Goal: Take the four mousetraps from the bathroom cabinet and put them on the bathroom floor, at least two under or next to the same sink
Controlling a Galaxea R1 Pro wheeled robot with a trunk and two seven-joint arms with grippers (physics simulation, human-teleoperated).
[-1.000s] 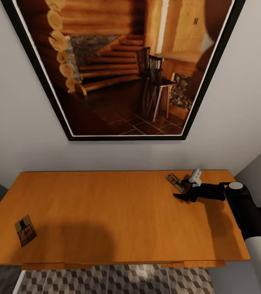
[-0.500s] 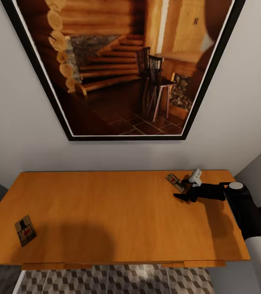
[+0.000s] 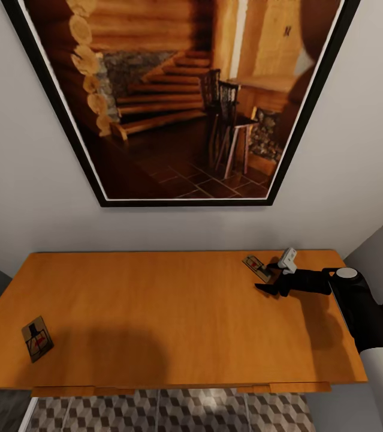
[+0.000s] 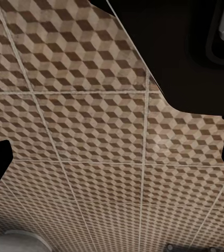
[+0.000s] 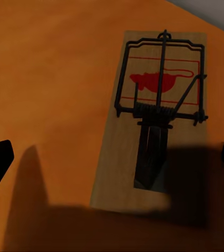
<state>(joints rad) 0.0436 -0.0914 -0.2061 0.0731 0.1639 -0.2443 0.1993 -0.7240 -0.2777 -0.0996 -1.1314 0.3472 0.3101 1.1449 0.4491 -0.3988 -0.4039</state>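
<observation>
On the cabinet (image 3: 173, 312) top, head view: two traps, one (image 3: 37, 338) near the left front corner, the other (image 3: 257, 267) toward the right rear, right claw (image 3: 269, 279) hovering at its near end. Jaw state hard to judge from this angle. Floor (image 3: 173, 413) showing past the front edge.

Along the right wrist: trap (image 5: 154, 134) lying flat between spread fingertips, so claw open, nothing gripped, shadow over its near end. Best lowered straight and centred, closing across the board's long edges, clear of the wire bar.

Along the left wrist: cube-patterned floor (image 4: 91, 131) below, fingertips apart at the frame's edges, so open and empty.

Remaining two traps unseen, likewise the sink. Drawer fronts cut off by the cabinet's front edge.
</observation>
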